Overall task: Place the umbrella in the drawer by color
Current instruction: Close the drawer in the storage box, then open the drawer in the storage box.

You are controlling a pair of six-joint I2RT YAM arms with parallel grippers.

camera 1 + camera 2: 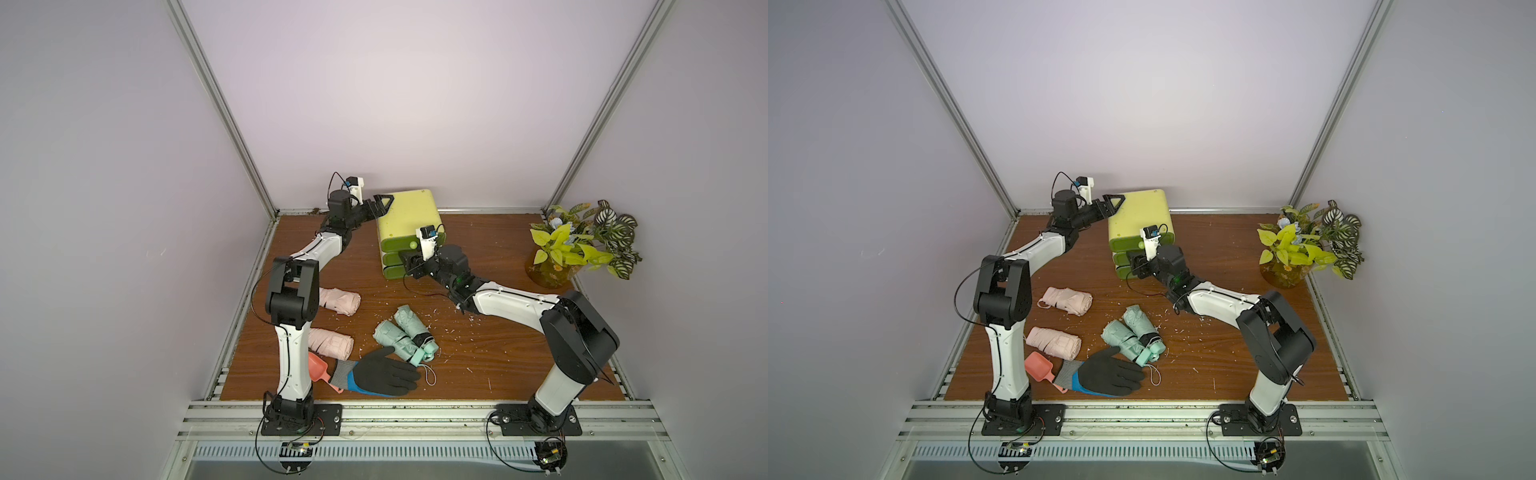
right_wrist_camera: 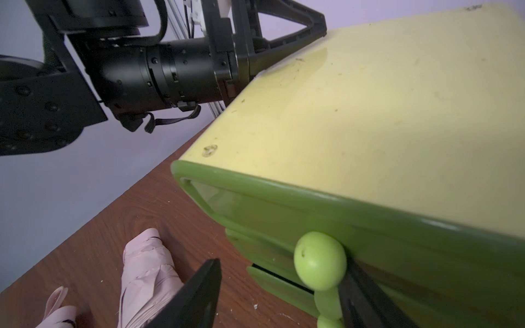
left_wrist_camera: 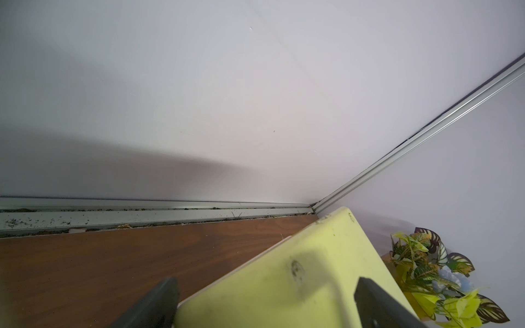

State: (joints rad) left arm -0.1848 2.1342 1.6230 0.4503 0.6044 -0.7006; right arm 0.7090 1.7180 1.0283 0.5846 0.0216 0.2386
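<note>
Now bracketing the top drawer knob point(image 2: 319, 265) with the wide-parted, empty right gripper point(image 2: 282, 269).
Straddling the cabinet's point(image 1: 409, 212) 10 o'clock corner with the left gripper point(image 3: 267, 284), fully agape; leaving pink umbrellas point(image 1: 1067, 300) lying at the table's point(image 1: 498, 353) 8 o'clock, mint umbrellas point(image 1: 405, 336) at 6.

Drawer unit point(image 1: 409, 214) stands on the table point(image 1: 507, 357) at the back wall, about mid-width. Right of the unit, in the back corner: potted plant point(image 1: 582, 245). Forward-left of the unit: first umbrella point(image 1: 338, 300); farther forward on the same side, second umbrella point(image 1: 330, 341). Straight before the unit, well apart from it: pair of umbrellas point(image 1: 405, 336) lying side by side, touching. Farthest forward: glove point(image 1: 382, 372), with the scoop point(image 1: 320, 365) at its left. Left gripper point(image 1: 383, 205) sits at the unit's back-left top corner. Right gripper point(image 1: 409, 266) is at the unit's front, with the top knob point(image 2: 319, 262) between its fingers.
</note>
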